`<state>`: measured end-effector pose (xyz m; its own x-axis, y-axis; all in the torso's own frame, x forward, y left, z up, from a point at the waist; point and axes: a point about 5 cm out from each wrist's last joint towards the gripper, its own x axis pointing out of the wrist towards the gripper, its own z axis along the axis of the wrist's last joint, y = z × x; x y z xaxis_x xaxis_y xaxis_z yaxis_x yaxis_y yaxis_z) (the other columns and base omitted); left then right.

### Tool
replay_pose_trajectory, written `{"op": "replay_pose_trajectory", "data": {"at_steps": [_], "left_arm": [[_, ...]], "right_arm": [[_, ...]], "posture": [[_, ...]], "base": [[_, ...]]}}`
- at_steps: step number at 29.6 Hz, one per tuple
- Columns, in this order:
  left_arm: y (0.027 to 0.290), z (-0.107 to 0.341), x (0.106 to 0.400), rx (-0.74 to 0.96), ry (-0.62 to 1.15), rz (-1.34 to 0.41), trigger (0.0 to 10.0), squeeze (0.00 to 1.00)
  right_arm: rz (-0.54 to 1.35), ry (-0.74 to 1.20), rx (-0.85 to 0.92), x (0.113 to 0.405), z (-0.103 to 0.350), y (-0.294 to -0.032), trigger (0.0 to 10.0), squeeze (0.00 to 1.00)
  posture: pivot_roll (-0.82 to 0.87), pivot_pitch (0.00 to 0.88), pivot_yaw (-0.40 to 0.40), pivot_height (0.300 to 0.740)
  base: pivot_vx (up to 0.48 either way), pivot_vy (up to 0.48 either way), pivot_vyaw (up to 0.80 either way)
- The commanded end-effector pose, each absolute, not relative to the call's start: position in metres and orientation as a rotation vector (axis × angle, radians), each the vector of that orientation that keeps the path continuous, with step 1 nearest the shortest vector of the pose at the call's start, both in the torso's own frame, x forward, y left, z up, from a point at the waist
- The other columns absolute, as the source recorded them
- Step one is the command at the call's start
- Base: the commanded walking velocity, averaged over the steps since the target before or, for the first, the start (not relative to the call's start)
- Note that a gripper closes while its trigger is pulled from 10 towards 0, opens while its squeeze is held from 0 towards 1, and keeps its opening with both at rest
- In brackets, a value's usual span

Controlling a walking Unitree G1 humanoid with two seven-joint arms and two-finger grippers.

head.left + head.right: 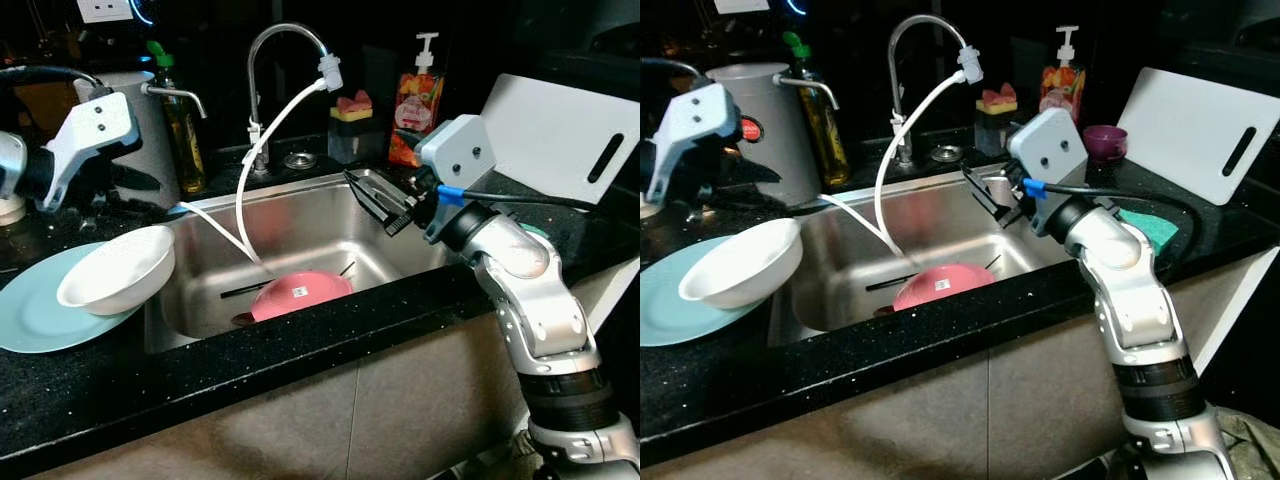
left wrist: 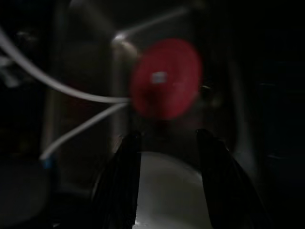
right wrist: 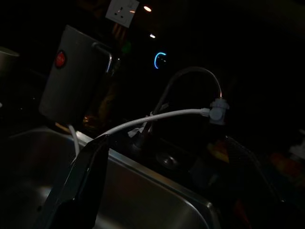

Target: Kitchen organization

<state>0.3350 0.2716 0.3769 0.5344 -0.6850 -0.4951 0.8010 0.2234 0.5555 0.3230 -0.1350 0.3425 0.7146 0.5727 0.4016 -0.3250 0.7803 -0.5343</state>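
The pink plate lies face down on the bottom of the steel sink, toward its front wall, with a small white label on its underside. A white hose runs from the tip of the tap down into the sink and bends back up behind the plate toward the grey canister. Left of the sink, on the dark worktop, a white bowl sits tilted on a pale blue plate, the bowl's rim reaching the sink's left edge. The left hand hangs above that bowl with its fingers spread, empty, pointing toward the sink. The right hand is over the sink's right rear corner, fingers spread and holding nothing. Behind the sink stand an oil bottle, a grey canister and a soap pouch with a pump. Right of the sink a white cutting board leans, with a purple cup and a green sponge near it.
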Motion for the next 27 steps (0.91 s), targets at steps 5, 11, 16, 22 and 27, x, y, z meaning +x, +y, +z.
{"op": "replay_pose_trajectory", "data": {"at_steps": [5,11,16,22,27], "left_arm": [[0.278,0.370,0.333,0.931,0.275,-1.054,10.0,1.00],[0.291,0.360,0.326,0.980,0.395,-1.051,10.0,1.00],[0.300,0.345,0.317,0.976,0.492,-1.070,10.0,0.41],[0.300,0.329,0.312,0.950,0.523,-1.125,10.0,0.00],[0.297,0.326,0.313,0.940,0.521,-1.151,10.0,0.00]], "right_arm": [[0.518,-0.605,-0.455,0.319,0.343,-0.131,10.0,0.00],[0.524,-0.593,-0.448,0.320,0.340,-0.130,10.0,0.00],[0.530,-0.592,-0.437,0.323,0.339,-0.127,10.0,0.00],[0.537,-0.587,-0.428,0.324,0.337,-0.124,10.0,0.00],[0.539,-0.586,-0.427,0.324,0.337,-0.123,10.0,0.00]], "posture": [[0.16,0.078,0.086,0.740],[0.19,0.098,0.083,0.740],[0.19,0.098,0.083,0.740],[0.21,0.114,0.076,0.740],[0.21,0.114,0.076,0.740]], "base": [[0.000,0.000,0.00],[0.000,0.000,0.00],[0.000,0.000,0.00],[0.000,0.000,0.00],[0.000,0.000,0.00]]}}
